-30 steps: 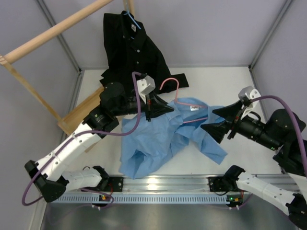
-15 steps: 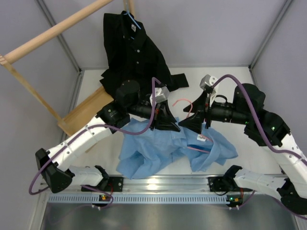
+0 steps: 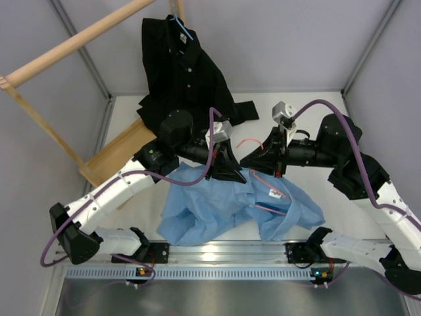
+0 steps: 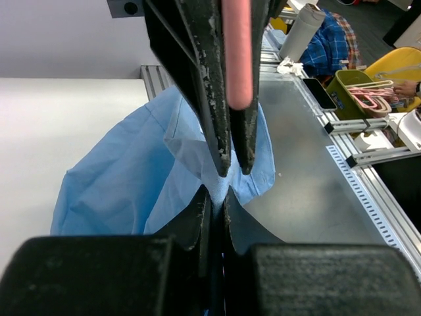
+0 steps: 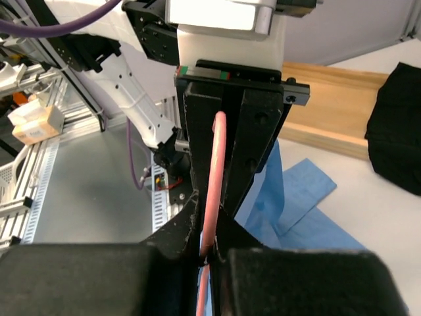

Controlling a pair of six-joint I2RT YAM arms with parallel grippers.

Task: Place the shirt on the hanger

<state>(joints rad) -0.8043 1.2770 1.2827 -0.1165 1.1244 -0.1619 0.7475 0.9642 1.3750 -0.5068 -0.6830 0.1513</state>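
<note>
The light blue shirt (image 3: 217,204) lies crumpled on the white table in front of the arm bases. My left gripper (image 3: 242,176) is shut on a fold of the shirt (image 4: 118,178) near the collar and holds it lifted. The pink wire hanger (image 3: 268,189) lies partly across the shirt, its hook rising between the two grippers. My right gripper (image 3: 248,160) meets the left tip to tip and is shut on the hanger's wire (image 5: 216,171). In the left wrist view the hanger (image 4: 237,52) runs down between the right gripper's fingers (image 4: 197,79).
A black shirt (image 3: 184,72) hangs on a blue hanger (image 3: 181,27) from a wooden rail (image 3: 72,43) at the back. Its hem rests on the table behind the grippers. A wooden base board (image 3: 122,148) lies at the left. Grey walls close in both sides.
My right arm swung in from the right to the centre, and its open jaws closed on the hanger. My left gripper shifted toward the arm bases with the shirt fold, dragging the shirt with it.
</note>
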